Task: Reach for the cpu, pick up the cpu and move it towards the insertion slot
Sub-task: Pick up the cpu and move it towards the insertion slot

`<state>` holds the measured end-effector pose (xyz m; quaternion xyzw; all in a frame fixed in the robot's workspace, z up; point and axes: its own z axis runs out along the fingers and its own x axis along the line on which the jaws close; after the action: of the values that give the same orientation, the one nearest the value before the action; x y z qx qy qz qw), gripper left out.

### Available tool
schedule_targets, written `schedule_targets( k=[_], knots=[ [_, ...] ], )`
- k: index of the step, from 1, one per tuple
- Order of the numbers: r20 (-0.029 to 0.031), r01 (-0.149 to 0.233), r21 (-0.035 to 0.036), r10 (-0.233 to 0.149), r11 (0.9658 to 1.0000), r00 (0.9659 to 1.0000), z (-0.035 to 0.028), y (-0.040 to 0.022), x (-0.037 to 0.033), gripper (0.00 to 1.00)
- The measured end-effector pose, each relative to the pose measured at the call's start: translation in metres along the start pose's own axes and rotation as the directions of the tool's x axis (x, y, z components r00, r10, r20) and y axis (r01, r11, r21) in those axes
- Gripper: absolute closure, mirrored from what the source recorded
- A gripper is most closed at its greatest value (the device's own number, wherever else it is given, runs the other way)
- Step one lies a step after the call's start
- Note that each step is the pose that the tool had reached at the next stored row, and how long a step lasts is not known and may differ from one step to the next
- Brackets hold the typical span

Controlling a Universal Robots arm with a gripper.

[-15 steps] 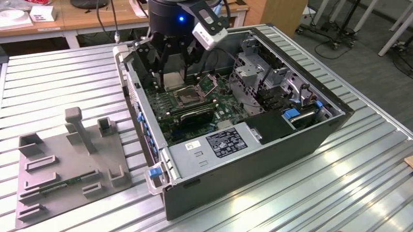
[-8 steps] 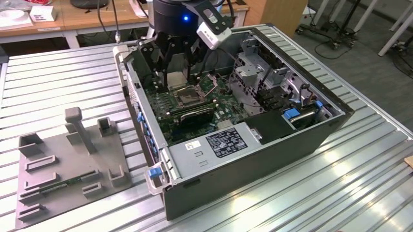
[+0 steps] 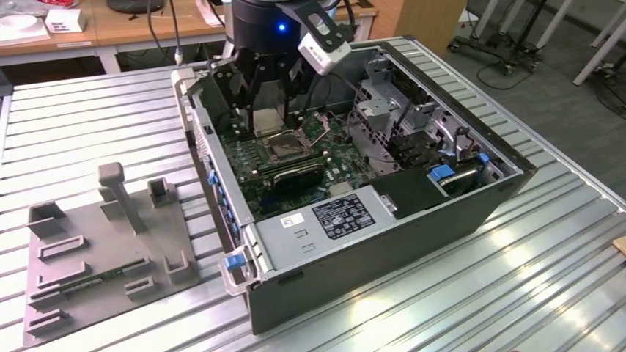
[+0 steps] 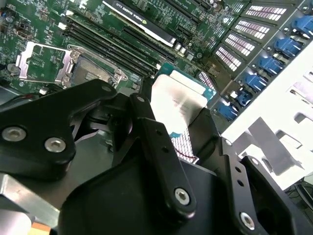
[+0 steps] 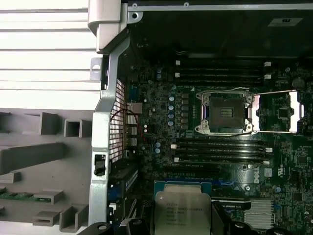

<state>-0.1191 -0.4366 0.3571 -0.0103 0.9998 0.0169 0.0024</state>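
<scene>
The ribbed metal counter carries an open computer case, and on the exterior view's left of it a grey holder plate with upright pegs and brackets. The exterior view takes in that whole layout, with the arm reaching down into the far end of the case above the green motherboard; there the chip itself is too hidden by the arm to make out.

The first wrist view looks straight down into the case. It shows the insertion slot as a square, dark-centred socket in a silvery frame, with its load plate swung open just beside it. Long black memory slots run on either side of the socket. The grey holder plate appears again beyond the case wall, with a narrow green memory stick lying in it.

The second wrist view looks from close behind the end effector, along its black fingers, and shows the same socket from a low angle, frame open, beyond the fingertips.

In both wrist views the end effector is clamped on the cpu: the fingers press against two opposite edges of the chip, its pale silvery top facing the cameras and its green edge visible at the far side. The cpu is held clear of the board, apart from the insertion slot, with a row of memory slots lying between them in the first wrist view.
</scene>
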Motion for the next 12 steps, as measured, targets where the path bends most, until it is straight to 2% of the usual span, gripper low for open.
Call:
schedule_targets(
  k=[8, 12],
  knots=[
    [0.0001, 0.000, -0.0001, 0.000, 1.0000, 1.0000, 0.0008, 0.0062, -0.0012, 0.46],
    [0.0000, 0.000, -0.0001, 0.000, 1.0000, 1.0000, 0.0017, 0.0076, -0.0074, 0.46]
  ],
)
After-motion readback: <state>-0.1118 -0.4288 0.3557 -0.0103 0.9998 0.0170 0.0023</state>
